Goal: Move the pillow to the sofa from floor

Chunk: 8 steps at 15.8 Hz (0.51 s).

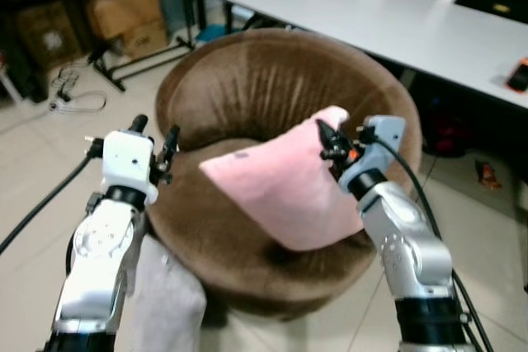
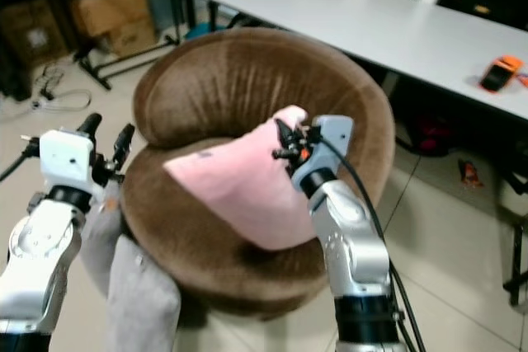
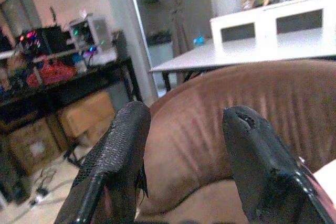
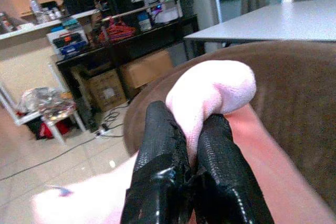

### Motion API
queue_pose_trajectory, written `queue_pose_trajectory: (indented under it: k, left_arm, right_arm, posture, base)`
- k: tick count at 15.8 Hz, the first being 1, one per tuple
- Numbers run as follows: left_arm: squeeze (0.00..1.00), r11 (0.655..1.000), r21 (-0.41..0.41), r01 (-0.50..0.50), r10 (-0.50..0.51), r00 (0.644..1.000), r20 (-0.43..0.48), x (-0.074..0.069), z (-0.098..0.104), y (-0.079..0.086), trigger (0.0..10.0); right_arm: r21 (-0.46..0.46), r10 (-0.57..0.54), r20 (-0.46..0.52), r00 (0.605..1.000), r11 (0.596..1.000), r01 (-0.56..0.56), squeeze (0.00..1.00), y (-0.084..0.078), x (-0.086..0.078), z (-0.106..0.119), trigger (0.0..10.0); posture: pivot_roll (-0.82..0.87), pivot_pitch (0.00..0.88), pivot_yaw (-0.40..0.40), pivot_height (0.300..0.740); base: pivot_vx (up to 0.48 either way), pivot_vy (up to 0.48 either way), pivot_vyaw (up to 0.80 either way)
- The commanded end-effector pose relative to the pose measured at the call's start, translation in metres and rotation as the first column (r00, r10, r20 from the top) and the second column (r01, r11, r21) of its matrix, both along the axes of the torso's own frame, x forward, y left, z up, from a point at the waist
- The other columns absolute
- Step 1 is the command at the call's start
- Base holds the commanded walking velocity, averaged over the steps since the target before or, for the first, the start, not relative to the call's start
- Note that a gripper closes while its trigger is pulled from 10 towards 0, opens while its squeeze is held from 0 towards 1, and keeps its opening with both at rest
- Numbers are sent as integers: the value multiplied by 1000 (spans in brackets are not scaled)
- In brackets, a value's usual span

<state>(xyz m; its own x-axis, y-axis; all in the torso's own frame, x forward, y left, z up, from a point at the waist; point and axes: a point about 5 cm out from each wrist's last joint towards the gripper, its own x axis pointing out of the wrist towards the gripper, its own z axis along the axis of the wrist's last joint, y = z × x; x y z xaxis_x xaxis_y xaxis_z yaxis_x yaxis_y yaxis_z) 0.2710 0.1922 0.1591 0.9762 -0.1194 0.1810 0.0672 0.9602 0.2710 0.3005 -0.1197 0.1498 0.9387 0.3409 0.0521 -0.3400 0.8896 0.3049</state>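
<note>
While pinched by right pincer (image 1: pixel 324 139), pillow (image 1: pixel 276 183) (pink) overhangs sofa (image 1: pixel 247 88)

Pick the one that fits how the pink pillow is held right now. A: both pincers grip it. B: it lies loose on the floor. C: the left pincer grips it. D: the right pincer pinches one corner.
D: the right pincer is shut on a corner of the pink pillow, held over the brown sofa, while the left pincer stands open.

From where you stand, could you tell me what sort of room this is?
Probably a home living room that doubles as a workspace: a round brown sofa with a pink pillow held over it, a long white table behind, and cardboard boxes under a dark shelf.
</note>
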Motion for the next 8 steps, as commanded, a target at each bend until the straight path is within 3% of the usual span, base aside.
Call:
queue_pose_trajectory:
  k: [1, 8]
  left_arm:
    - [0, 1000, -2, 23, -23, 1000, -15, 0, -3, -6, 10000]
    - [0, 1000, -3, 24, -24, 1000, -17, 0, -3, -5, 10000]
  right_arm:
    - [14, -22, 46, 999, 1000, 21, 0, -8, 1, 11, 10000]
    - [15, -20, 44, 999, 1000, 19, 0, -6, 1, 11, 10000]
  posture:
    - [-48, 0, -32, 740]
    - [-47, 0, -29, 740]
  base:
    - [296, 0, 0]
    - [299, 0, 0]
